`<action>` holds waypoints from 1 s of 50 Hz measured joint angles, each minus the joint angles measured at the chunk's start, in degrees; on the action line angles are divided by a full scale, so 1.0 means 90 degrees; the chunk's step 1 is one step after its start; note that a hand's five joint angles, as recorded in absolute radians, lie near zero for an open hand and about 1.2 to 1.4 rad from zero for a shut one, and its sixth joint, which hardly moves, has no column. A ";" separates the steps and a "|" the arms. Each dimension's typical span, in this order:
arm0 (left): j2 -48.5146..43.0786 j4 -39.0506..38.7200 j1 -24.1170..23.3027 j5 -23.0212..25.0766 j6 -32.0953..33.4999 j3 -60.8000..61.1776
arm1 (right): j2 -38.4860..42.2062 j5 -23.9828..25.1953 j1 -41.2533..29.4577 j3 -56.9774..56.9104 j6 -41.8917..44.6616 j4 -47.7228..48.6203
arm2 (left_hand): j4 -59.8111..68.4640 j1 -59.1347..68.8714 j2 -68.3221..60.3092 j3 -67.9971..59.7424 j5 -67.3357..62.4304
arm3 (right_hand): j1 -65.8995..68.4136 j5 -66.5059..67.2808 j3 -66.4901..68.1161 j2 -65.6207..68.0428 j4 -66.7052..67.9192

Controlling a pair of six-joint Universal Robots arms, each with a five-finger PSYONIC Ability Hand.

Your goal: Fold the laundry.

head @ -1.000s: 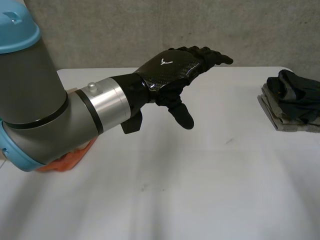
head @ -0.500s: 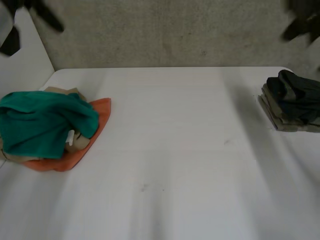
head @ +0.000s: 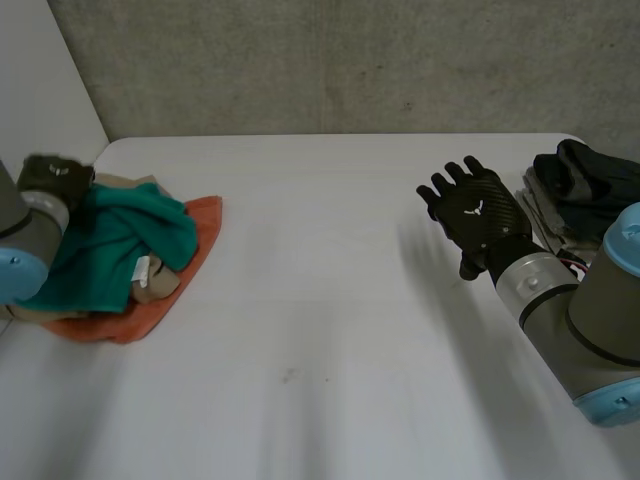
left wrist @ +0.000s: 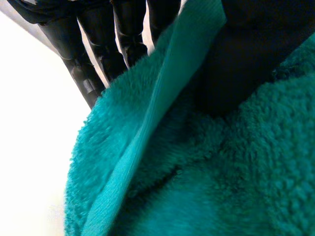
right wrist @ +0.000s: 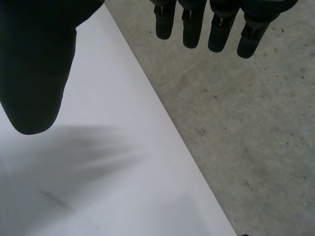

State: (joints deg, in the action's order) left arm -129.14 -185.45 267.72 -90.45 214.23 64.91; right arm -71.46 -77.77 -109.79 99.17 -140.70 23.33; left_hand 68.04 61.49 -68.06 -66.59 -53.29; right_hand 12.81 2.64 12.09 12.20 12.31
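— Where is the laundry?
— I see the green towel (head: pixel 110 245) heaped on an orange cloth (head: pixel 195 235) on the white table (head: pixel 320 330).
— And your left hand?
— My left hand (head: pixel 55 175) sits at the towel's left edge, with the hem pinched between its straight fingers (left wrist: pixel 93 44) and thumb.
— The right one?
— My right hand (head: pixel 475 215) hovers well apart from the towel, off to its right, fingers straight and spread, holding nothing. Farther from the towel lies a stack of dark folded clothes (head: pixel 585 200).
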 measured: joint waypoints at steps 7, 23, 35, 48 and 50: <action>0.1243 -0.0423 -0.0893 0.0017 -0.0677 0.0018 | -0.0169 -0.0132 0.0014 0.0022 -0.0016 0.0007 | 0.0048 0.0000 -0.0011 -0.0124 -0.0058 | 0.0000 0.0000 0.0000 0.0000 0.0000; 0.2101 -0.0224 -0.3288 0.0554 -0.2966 0.0701 | -0.0743 -0.0233 0.0366 0.0281 -0.0119 -0.0003 | 0.0075 0.0000 -0.0048 -0.0162 -0.0145 | 0.0000 -0.0001 0.0000 0.0000 0.0000; 0.0602 0.0917 -0.4074 0.0456 -0.3126 0.1086 | -0.0734 -0.0335 0.0690 0.0275 -0.0248 -0.0217 | -0.5778 -0.5169 0.5711 0.5528 0.5256 | 0.0000 0.0000 0.0000 0.0000 0.0000; 0.2386 0.1270 -0.3313 0.0380 -0.3098 0.1516 | -0.0732 -0.0358 0.0636 -0.0436 -0.1375 -0.2157 | -0.6022 -0.5296 0.5990 0.5790 0.5532 | 0.0000 0.0000 0.0000 0.0000 0.0000; 0.2627 0.1252 -0.3155 0.0403 -0.3083 0.1715 | -0.0730 -0.0339 0.0605 -0.0600 -0.1625 -0.2620 | -0.6022 -0.5296 0.5990 0.5790 0.5534 | 0.0000 0.0000 0.0000 0.0000 0.0000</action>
State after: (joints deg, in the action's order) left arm -105.49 -174.18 239.32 -86.82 186.49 80.35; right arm -78.02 -80.82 -104.35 93.77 -155.33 -0.25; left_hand 13.85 13.83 -14.15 -14.48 -3.48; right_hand 12.81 2.64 12.09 12.20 12.31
